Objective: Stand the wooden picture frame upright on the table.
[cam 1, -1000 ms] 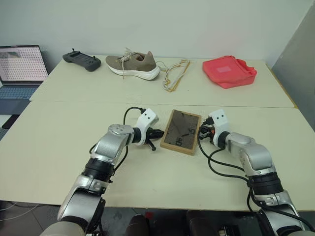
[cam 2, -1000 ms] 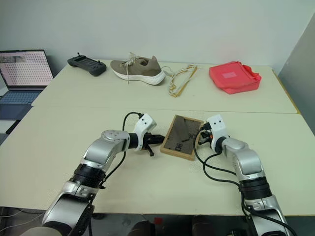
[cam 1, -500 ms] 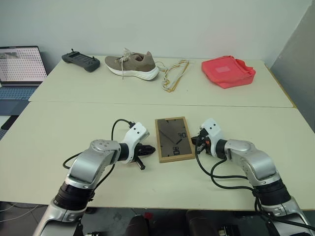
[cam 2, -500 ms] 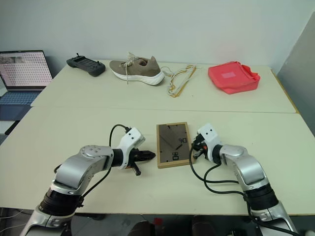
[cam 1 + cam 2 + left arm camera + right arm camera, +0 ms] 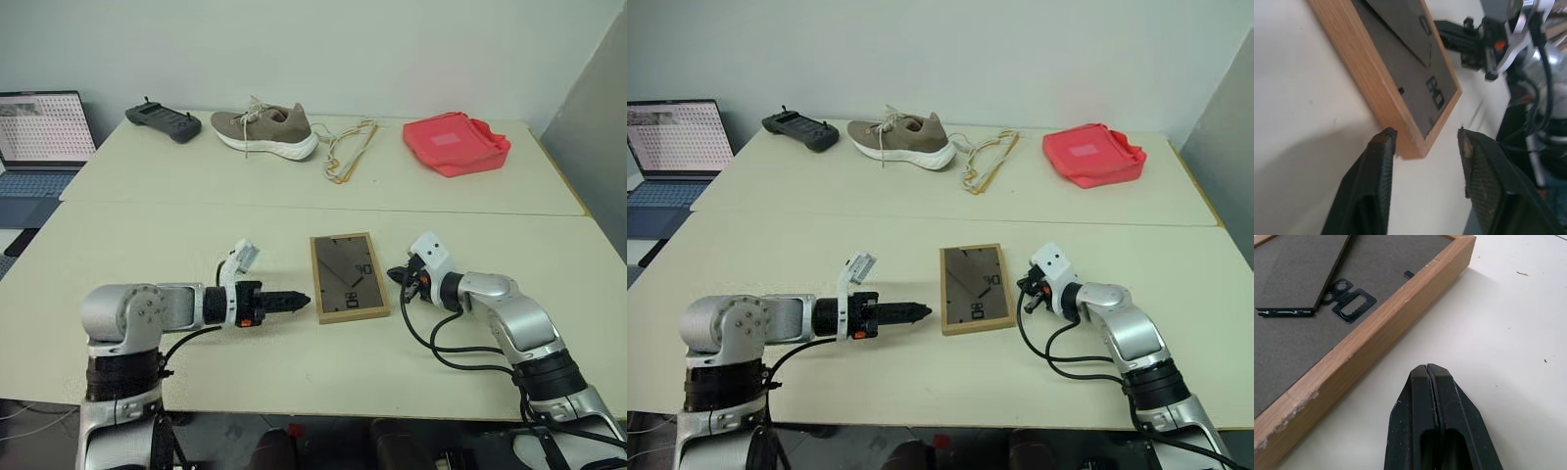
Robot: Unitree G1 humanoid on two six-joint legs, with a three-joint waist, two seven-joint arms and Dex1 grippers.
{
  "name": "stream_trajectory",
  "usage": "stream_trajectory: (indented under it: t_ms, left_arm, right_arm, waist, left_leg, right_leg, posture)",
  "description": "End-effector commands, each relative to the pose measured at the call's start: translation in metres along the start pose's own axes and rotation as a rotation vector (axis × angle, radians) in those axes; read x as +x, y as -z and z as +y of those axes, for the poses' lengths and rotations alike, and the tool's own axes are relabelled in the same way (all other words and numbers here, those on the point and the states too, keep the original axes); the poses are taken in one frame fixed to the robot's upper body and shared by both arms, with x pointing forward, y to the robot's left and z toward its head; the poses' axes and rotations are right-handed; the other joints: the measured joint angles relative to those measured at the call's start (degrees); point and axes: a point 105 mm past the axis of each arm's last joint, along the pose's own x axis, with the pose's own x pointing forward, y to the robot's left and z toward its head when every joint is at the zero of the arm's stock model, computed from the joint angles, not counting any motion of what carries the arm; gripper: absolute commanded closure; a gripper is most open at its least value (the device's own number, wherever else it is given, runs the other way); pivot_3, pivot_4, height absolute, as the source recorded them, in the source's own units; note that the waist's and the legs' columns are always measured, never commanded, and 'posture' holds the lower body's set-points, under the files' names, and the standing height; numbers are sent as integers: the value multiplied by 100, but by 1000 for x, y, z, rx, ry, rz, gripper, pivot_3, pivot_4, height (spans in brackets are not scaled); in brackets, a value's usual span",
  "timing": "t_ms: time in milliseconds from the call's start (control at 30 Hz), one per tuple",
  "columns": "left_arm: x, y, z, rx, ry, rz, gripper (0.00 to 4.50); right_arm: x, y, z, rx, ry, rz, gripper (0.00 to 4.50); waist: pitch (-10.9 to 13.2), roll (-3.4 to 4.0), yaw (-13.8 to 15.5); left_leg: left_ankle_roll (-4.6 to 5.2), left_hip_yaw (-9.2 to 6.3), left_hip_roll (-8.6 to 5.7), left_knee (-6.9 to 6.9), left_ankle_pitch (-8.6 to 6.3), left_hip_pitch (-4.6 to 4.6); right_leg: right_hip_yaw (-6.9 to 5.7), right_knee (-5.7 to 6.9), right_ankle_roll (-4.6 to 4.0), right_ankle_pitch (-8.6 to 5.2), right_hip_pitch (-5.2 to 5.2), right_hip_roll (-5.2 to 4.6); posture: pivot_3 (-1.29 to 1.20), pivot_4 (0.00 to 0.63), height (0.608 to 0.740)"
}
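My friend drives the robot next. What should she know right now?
Left gripper: open, holding nothing, its fingers at the frame's near corner.
Right gripper: shut, empty, just off the frame's right edge.
Wooden picture frame: lying flat, back panel up, on the table between the grippers.
Done: nothing stood up yet.
Left: grip the frame, open its stand, set it upright.

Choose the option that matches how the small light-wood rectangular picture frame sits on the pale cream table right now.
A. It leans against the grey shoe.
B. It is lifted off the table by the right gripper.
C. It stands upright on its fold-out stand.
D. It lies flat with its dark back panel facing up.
D. The small light-wood rectangular picture frame lies flat on the pale cream table, its dark back panel, hanger hardware and folded stand facing up; neither gripper holds it.
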Motion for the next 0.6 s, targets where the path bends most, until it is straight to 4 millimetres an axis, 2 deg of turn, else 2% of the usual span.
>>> stream_trajectory:
  t_ms: [33,233,267,400,500,600]
  left_arm:
    - [0,5,5,-85,3,22,1402]
    - [6,13,12,-152,-34,46,129]
    - [8,13,14,-170,-39,42,35]
    - [22,18,19,-218,-52,42,35]
    - [37,23,17,-233,-45,53,35]
    - [47,20,8,-232,4,38,35]
  right_arm:
    - [-4,0,-5,-2,20,6,4500]
    - [1,0,1,1,9,6,4500]
    - [2,-2,3,1,3,3,4500]
    - [11,-3,17,1,-32,-7,4500]
    - [18,-6,31,-1,-67,-16,4500]
    - [25,-12,41,2,-89,-31,4500]
  waist:
    - [0,0,-5]
    - [-1,0,-4]
    - [-5,1,-3]
    - [-40,0,1]
    - [-87,6,6]
    - [-116,9,52]
  left_leg:
    - [0,0,0,0,0,1]
    - [-2,-2,0,1,1,3]
    - [-2,-2,0,0,1,3]
    - [-3,0,-2,1,2,8]
    - [-4,1,-3,1,2,11]
    - [-4,1,-6,1,2,13]
  right_leg:
    - [2,2,0,0,0,-1]
    - [1,5,0,0,0,-2]
    - [0,4,0,0,0,-2]
    - [2,7,0,0,3,-2]
    - [2,6,0,0,6,-2]
    - [2,-4,0,0,16,-5]
  posture:
    - [0,150,740]
    - [0,150,740]
    - [0,150,740]
    - [0,150,740]
    - [0,150,740]
    - [0,150,740]
